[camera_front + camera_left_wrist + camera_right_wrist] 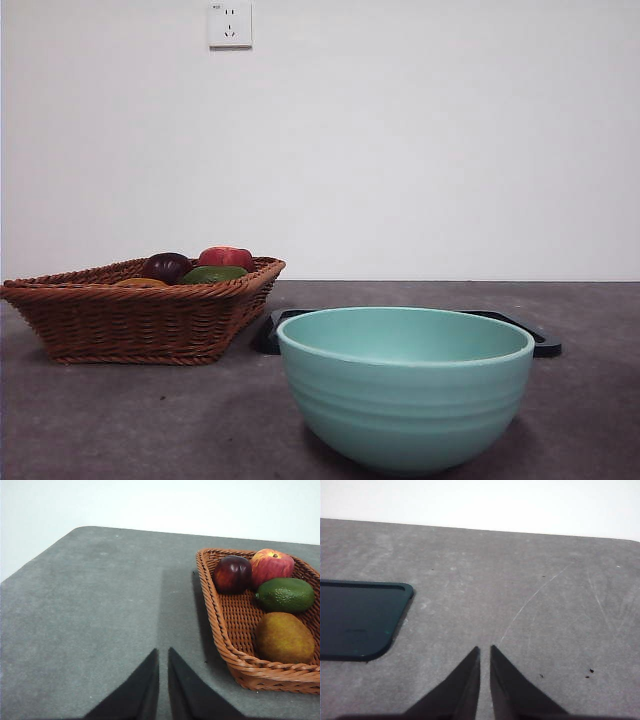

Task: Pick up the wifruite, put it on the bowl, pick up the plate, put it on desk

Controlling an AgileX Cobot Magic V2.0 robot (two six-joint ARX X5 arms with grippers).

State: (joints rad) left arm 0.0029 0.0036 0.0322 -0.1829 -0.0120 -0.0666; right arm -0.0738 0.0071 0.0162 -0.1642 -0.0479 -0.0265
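Observation:
The wifruite (pixel 285 637), an oval orange-brown fruit, lies in a woven basket (pixel 227 645); in the front view only its top (pixel 140 283) shows over the basket rim. The mint-teal bowl (pixel 405 400) stands empty, near and central, on the desk (pixel 110 420). Behind it lies the flat black plate (pixel 545 345), whose corner (pixel 355 617) also shows in the right wrist view. My left gripper (pixel 163 651) is shut over bare desk beside the basket. My right gripper (pixel 485 648) is shut above the desk, apart from the plate.
The wicker basket (pixel 130 320) at the left also holds a dark purple fruit (pixel 232 574), a red apple (pixel 272 565) and a green fruit (pixel 286 594). A white wall with a socket (pixel 229 25) stands behind the desk.

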